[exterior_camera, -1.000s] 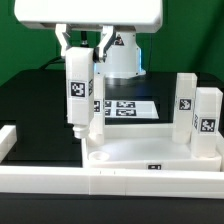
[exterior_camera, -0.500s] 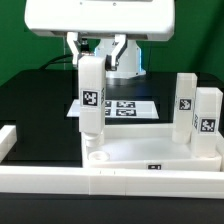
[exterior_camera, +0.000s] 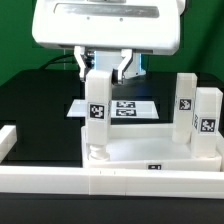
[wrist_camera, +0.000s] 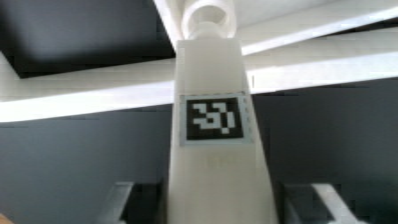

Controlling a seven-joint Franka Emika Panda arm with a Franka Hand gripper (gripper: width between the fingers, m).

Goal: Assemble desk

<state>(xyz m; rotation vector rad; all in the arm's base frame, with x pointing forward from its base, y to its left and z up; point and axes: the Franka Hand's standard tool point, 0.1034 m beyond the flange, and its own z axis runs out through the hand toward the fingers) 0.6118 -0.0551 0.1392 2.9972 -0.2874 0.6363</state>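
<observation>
Black table [exterior_camera: 40, 110]; gripper [exterior_camera: 103, 68] pinching leg [exterior_camera: 97, 112], now shifted right, lower end at tabletop [exterior_camera: 150, 152] corner.

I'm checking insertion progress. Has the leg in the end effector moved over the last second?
Yes. The held leg has shifted toward the exterior view's right and lower, closer to the standing legs, its foot now at the tabletop corner.

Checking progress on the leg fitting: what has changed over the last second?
The gripper, shut on the leg, carried it toward the exterior view's right and lowered it onto the tabletop corner. The grip held. The two legs at the exterior view's right stayed put.
</observation>
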